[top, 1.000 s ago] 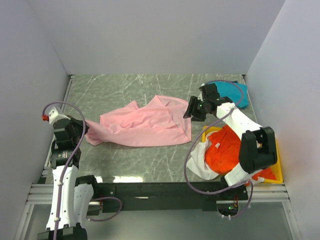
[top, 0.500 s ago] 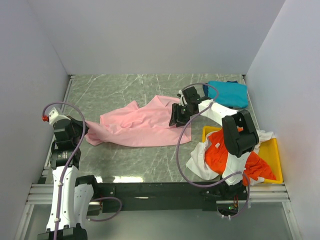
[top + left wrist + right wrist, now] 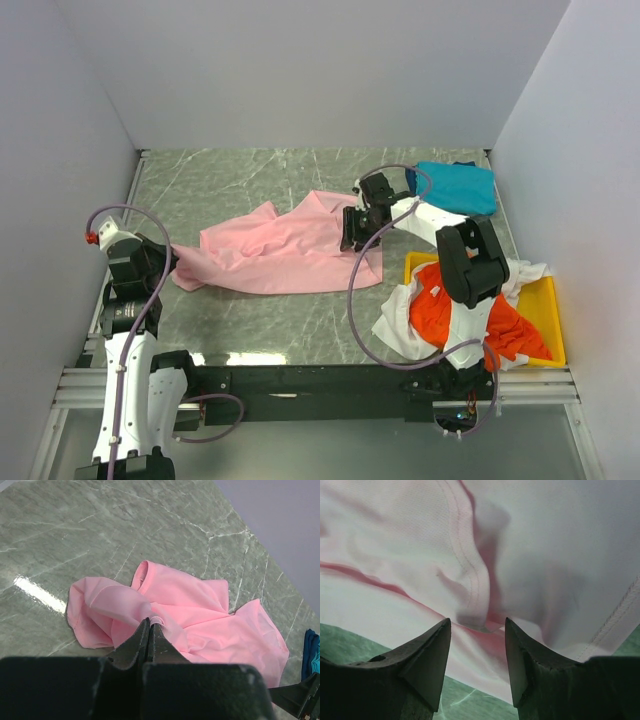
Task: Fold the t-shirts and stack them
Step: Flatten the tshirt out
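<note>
The light pink t-shirt point(image 3: 285, 248) lies crumpled across the middle of the table. My left gripper point(image 3: 168, 255) is shut on its left end; the left wrist view shows pink cloth point(image 3: 200, 615) pinched between the closed jaws point(image 3: 149, 622). My right gripper point(image 3: 352, 232) is open, low over the shirt's right edge, its jaws standing either side of a fold with a seam point(image 3: 475, 625). The teal-blue t-shirt point(image 3: 455, 187) lies at the back right. The orange-red t-shirt point(image 3: 450, 300) and the white t-shirt point(image 3: 400, 325) are heaped at the right.
A yellow tray point(image 3: 548, 310) sits at the right front under the orange-red and white shirts. White walls close in the table at the back and both sides. The green marble tabletop point(image 3: 230, 180) is bare behind the pink shirt.
My right gripper has moved left from near the teal-blue shirt to the pink shirt's right edge and come down onto it. The left gripper has kept its hold and place.
</note>
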Tool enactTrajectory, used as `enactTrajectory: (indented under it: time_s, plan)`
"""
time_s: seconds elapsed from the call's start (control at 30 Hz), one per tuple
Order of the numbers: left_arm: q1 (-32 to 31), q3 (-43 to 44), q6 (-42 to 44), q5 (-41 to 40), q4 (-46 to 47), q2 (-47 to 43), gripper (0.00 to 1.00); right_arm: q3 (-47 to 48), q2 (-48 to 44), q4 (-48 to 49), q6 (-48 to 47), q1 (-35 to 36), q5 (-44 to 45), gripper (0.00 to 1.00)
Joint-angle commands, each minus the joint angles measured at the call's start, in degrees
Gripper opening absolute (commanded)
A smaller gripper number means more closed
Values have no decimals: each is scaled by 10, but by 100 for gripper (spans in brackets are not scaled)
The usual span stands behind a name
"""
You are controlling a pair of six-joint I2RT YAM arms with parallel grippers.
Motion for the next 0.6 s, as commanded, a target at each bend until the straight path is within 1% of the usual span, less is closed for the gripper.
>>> enactTrajectory:
  time_s: [0.0,0.07,0.17,0.27,0.3,0.37,0.4,0.47,0.5,0.53,0.57]
  plan:
    - [-1,15,12,-5,3,-8,0,16,8,8,-10,8,12,54]
    - [-1,16,14,-6,0,-9,0,14,5,11,-11,11,12,52]
    - [-1,15,14,-7,-1,-8,0,12,4,12,-12,14,8,47]
    - [-1,12,14,-8,-2,-9,0,12,6,14,-13,16,4,41]
    - [-1,12,14,-9,-2,-9,0,12,6,14,-13,17,2,36]
    - [-1,10,16,-13,-3,-9,0,15,7,11,-15,17,-3,31]
    - [-1,9,17,-15,-4,-9,0,17,6,9,-16,16,-4,25]
    - [-1,7,20,-21,-5,-8,0,22,4,-5,-18,17,-5,17]
    - [-1,7,20,-28,-5,-6,0,28,-1,-12,-19,17,-5,7]
    - [-1,10,20,-30,-6,-3,0,30,-5,-17,-19,17,-2,2]
    - [-2,11,21,-35,-7,0,0,33,-11,-29,-20,17,0,0]
